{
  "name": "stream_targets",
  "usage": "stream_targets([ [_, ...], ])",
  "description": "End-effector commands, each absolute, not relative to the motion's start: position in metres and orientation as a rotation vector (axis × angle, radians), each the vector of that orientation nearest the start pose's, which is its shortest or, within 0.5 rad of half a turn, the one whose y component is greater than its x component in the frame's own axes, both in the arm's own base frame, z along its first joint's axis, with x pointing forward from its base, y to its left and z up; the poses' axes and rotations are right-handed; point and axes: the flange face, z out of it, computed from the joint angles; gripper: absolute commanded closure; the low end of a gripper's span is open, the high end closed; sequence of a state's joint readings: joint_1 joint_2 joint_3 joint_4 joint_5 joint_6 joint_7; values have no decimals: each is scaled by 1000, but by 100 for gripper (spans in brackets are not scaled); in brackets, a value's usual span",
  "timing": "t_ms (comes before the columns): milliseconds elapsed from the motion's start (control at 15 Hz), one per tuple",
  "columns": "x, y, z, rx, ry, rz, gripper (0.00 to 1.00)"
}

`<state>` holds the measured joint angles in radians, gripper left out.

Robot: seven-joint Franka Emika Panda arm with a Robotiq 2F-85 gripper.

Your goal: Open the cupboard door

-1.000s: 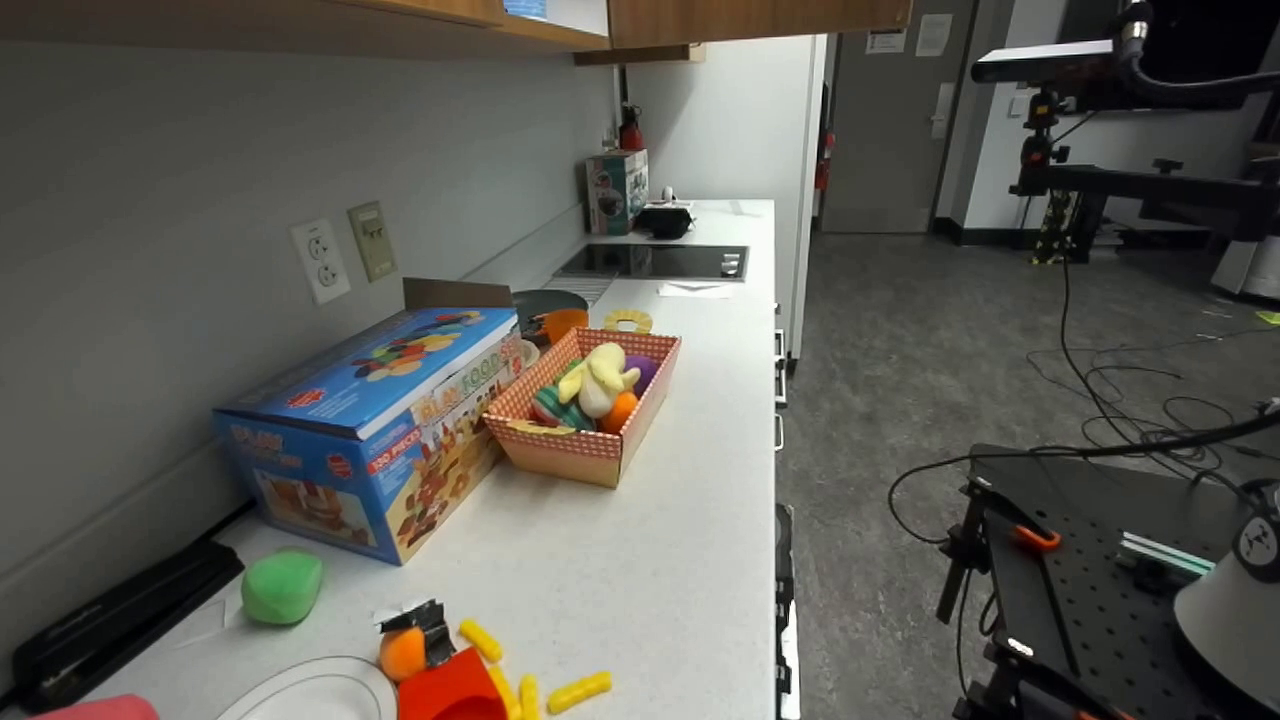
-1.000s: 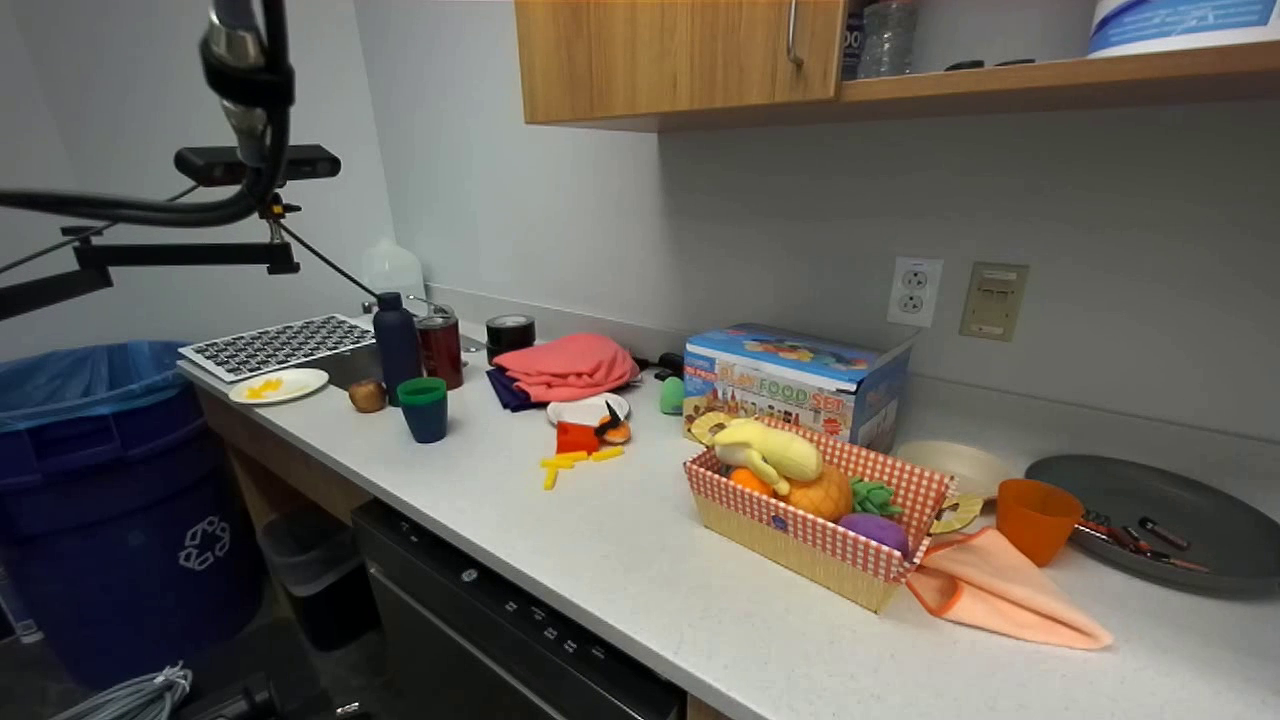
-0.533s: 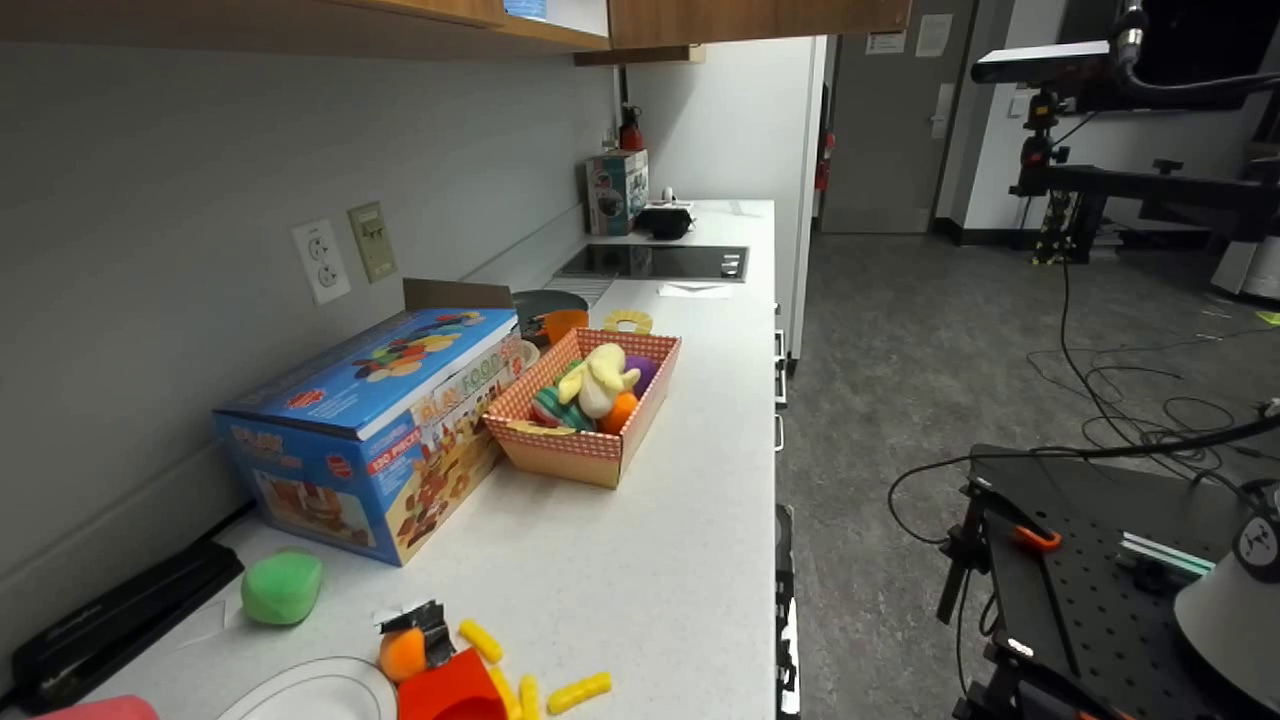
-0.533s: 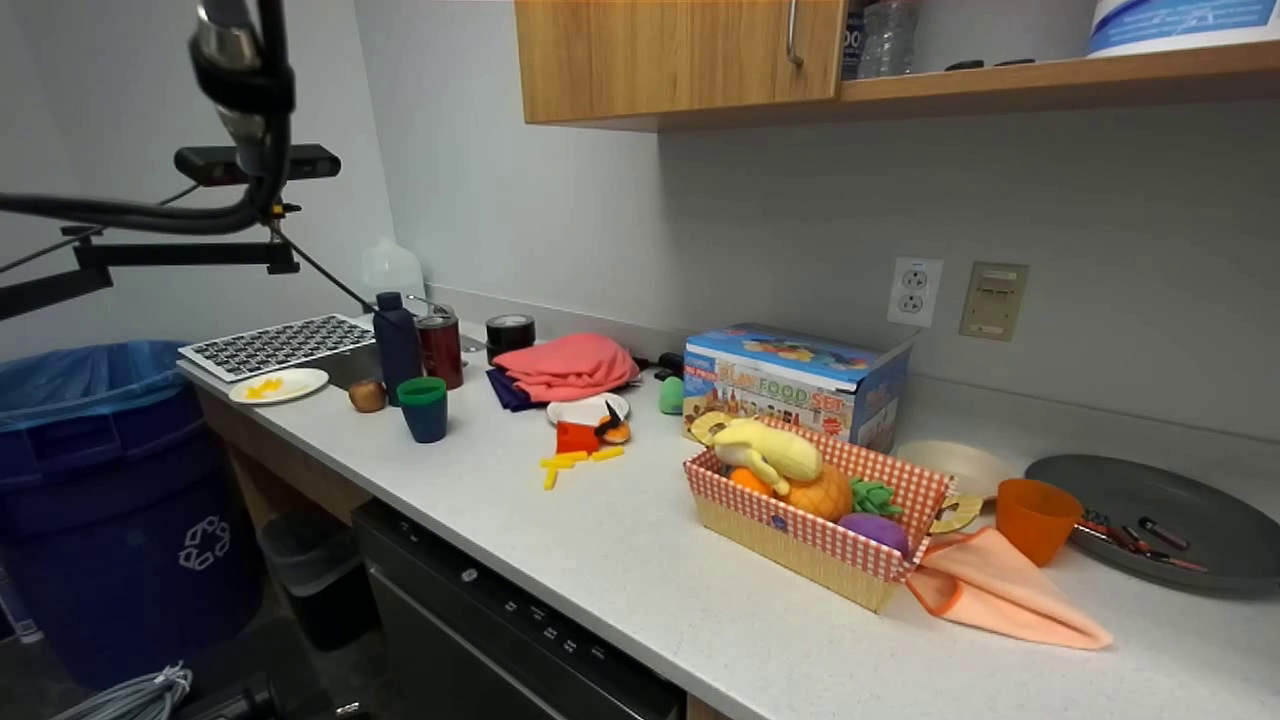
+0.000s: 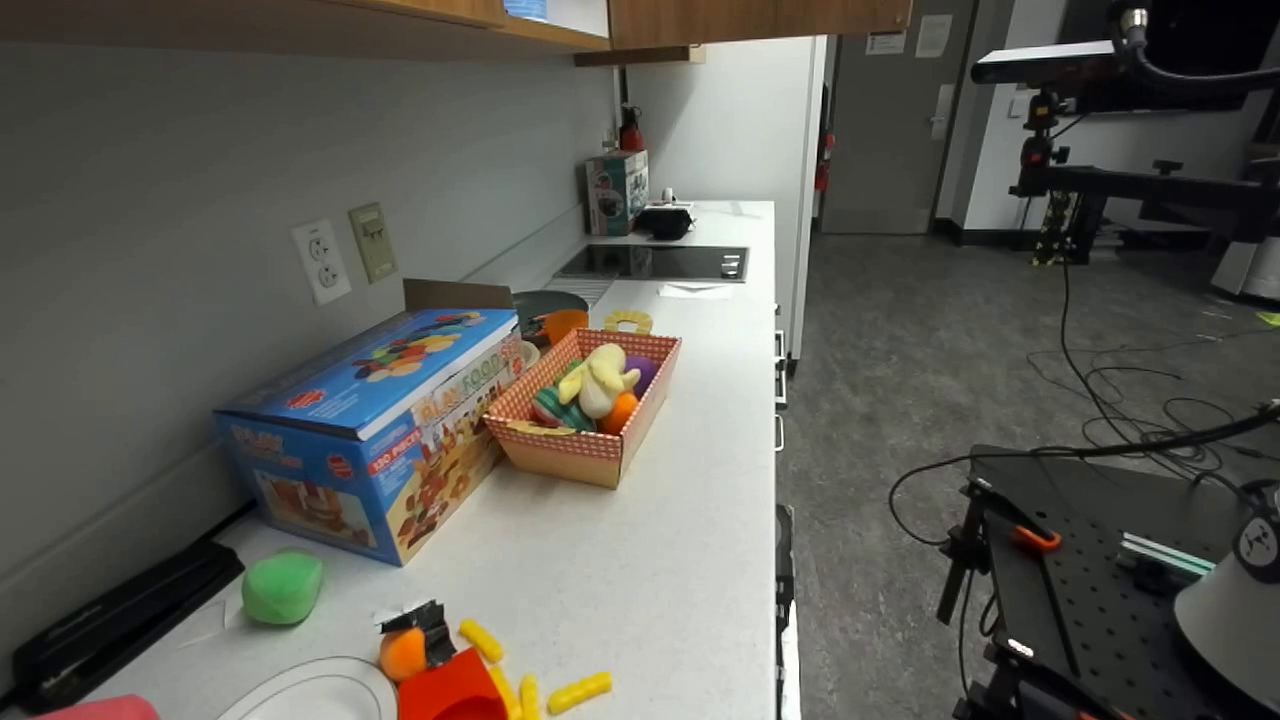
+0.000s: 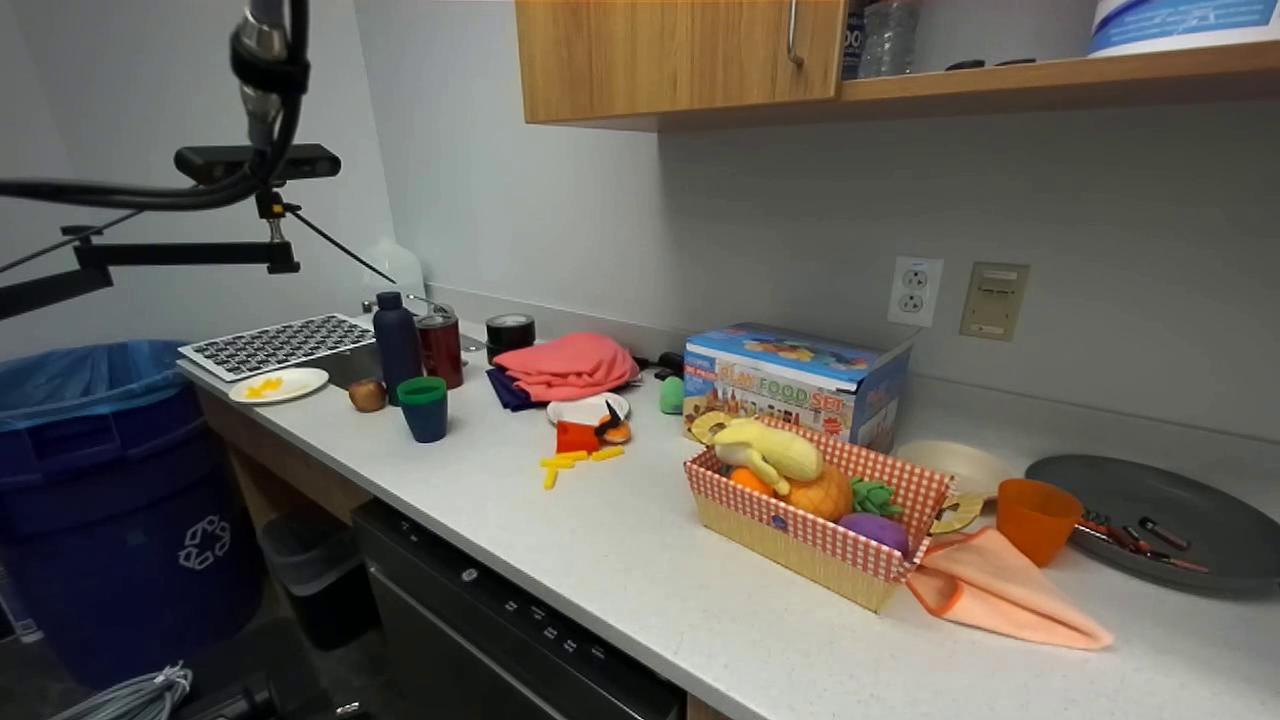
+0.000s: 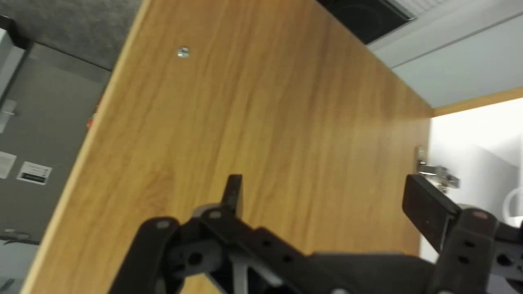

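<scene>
Two fingers (image 7: pixel 429 210) stand well apart on the claw (image 7: pixel 322 192), which is clamped on nothing and faces the inner side of the cupboard door (image 7: pixel 265 122); whether it touches the door, I cannot tell. Just beyond, a metal hinge (image 7: pixel 437 173) joins the door to the white cabinet interior (image 7: pixel 457 130), and in an exterior view the door (image 5: pixel 755 22) juts out from the wall cabinet (image 5: pixel 250 25), swung wide. Since half a second ago the thick black cable (image 6: pixel 130 197) (presumably tied to the arm (image 5: pixel 1230 620)) has shifted a little, while the door looks the same. I take that to mean the arm is moving without driving the door, so the opening seems done, or nearly.

Farther out come the containers. The wall cabinet's uncovered shelf (image 6: pixel 1060 78) bears a clear jar (image 6: pixel 888 40) and a blue-and-white tub (image 6: pixel 1190 28), contents unseen. On the table (image 6: pixel 620 560), the checked basket (image 6: pixel 790 553) holds a yellow banana (image 6: pixel 780 448), a purple piece (image 6: pixel 875 531) and other toy produce (image 6: pixel 820 493); near it, an orange cup (image 6: pixel 1037 520) stands by a dark plate (image 6: pixel 1150 480), which carries slim things (image 6: pixel 1165 534) too small to name. The play-food box (image 6: pixel 770 393), beside the basket, hides whatever it may contain.
</scene>
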<state>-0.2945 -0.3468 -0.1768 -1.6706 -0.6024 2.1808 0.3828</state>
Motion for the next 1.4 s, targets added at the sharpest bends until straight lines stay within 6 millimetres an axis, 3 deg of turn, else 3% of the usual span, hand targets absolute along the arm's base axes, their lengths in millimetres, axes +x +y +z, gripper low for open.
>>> stream_targets([
  [0,386,-214,832,2350,-714,1135,0],
  [267,388,-195,833,2507,-578,1218,0],
  [600,386,-189,832,2638,-469,1256,0],
  [1333,393,-191,829,2649,-505,1236,0],
])
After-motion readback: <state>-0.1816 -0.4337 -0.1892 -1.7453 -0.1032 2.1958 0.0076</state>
